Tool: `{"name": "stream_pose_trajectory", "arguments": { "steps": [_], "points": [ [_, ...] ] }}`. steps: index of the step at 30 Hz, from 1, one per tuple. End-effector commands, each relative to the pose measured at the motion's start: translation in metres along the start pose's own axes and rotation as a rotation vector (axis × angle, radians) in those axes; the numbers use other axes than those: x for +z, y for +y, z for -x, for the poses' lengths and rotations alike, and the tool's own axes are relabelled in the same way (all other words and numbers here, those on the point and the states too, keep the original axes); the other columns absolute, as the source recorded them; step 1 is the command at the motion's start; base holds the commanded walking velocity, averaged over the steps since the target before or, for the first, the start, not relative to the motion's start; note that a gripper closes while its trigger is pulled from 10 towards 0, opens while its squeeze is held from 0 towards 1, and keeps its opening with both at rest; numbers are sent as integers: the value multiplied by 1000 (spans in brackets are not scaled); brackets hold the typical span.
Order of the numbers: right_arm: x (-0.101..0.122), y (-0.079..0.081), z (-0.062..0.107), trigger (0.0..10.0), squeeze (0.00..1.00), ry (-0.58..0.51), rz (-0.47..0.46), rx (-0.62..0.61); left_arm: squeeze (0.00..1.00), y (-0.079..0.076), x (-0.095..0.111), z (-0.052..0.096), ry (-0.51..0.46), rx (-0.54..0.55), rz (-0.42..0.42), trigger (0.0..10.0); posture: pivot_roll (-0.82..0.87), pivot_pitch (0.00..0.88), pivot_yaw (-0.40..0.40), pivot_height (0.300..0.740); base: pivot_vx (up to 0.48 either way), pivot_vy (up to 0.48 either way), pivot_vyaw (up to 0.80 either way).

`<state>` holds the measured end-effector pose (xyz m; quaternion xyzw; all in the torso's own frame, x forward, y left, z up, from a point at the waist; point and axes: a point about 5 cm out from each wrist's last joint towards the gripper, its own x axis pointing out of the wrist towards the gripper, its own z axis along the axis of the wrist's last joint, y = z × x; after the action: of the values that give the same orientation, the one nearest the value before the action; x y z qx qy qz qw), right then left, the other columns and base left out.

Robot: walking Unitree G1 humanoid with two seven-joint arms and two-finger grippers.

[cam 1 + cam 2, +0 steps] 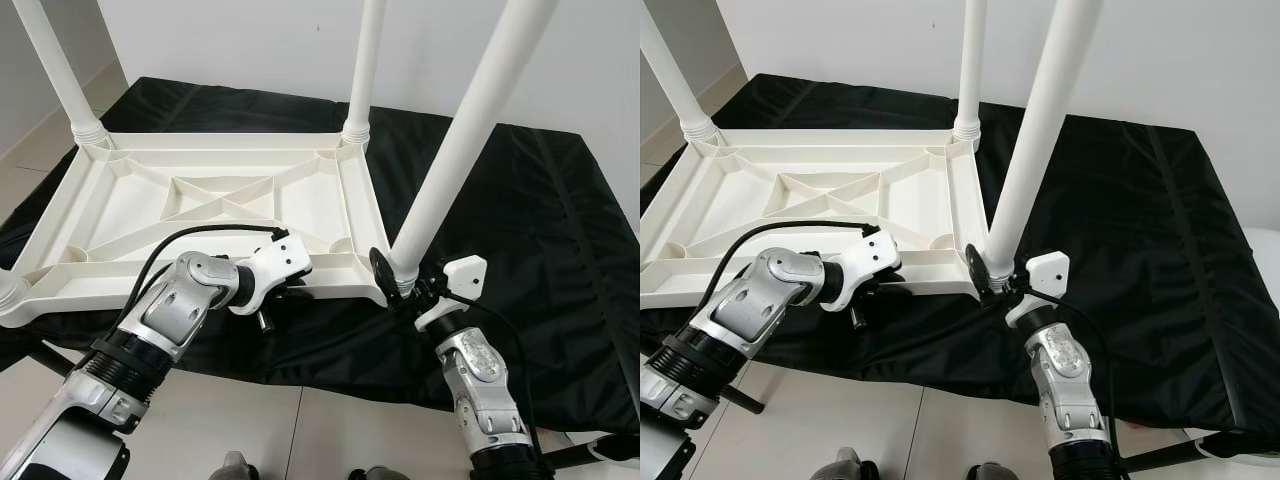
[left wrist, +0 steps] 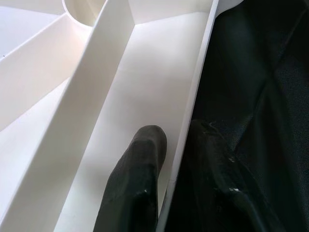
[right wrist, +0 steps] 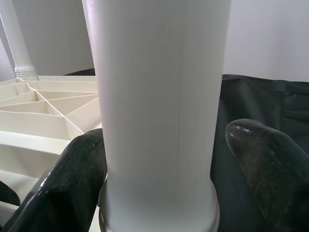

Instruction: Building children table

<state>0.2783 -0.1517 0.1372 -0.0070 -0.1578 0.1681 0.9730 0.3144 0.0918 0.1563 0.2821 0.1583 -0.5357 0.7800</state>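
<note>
Tabletop (image 1: pixel 200 215), white and ribbed, lies upside down on a black cloth (image 1: pixel 530 230) in front of me, its underside facing up. At its far left corner one leg (image 1: pixel 55 65) stands upright in its socket, and a second leg (image 1: pixel 365 65) stands at the far right corner.

My left gripper (image 1: pixel 285 290) is at the near rim (image 2: pixel 190 106) of the tabletop. Its jaws straddle that thin wall: one finger (image 2: pixel 137 179) lies inside the rib channel, the other sits outside over the cloth. They look closed on the rim, though the outer finger is dark against the cloth and I can't be sure it presses.

Further right, a third leg (image 1: pixel 470 130) leans up from the near right corner, tilted away to the right. My right gripper (image 1: pixel 400 285) is at its foot, just above the collar. The jaws are spread around the leg; the left finger (image 3: pixel 63 188) touches it, while the right finger (image 3: pixel 270 169) stands a little apart from it.
</note>
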Motion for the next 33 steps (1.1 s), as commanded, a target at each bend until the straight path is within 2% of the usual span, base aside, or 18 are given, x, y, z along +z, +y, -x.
{"name": "stream_pose_trajectory", "arguments": {
  "steps": [1,19,20,21,25,26,33],
  "points": [
    [-3,-2,0,10000,0,22,-2,27,0,6,26,6,-86,-10,-102,10000,-51,42,10,740,0,0,0],
    [1,-14,-7,10000,0,45,32,144,0,0,22,4,-82,-35,-97,10000,-46,43,-1,740,0,0,0],
    [1,-15,-7,10000,0,45,35,146,878,0,22,5,-84,-39,-94,10000,-44,45,-2,740,0,0,0],
    [1,-15,-7,10000,0,44,37,148,1000,-1,22,6,-86,-46,-93,10000,-43,47,-1,740,0,0,0],
    [1,-15,-8,10000,0,44,33,151,1000,-1,22,6,-72,-46,-112,10000,-42,48,0,740,0,0,0],
    [0,-15,-8,10000,0,45,32,152,0,-1,21,6,-69,-47,-114,10000,-42,48,0,740,0,0,0],
    [0,-18,-8,10000,0,46,39,158,0,0,22,7,-74,-48,-116,10000,-43,50,0,740,0,0,0]
  ]
}}
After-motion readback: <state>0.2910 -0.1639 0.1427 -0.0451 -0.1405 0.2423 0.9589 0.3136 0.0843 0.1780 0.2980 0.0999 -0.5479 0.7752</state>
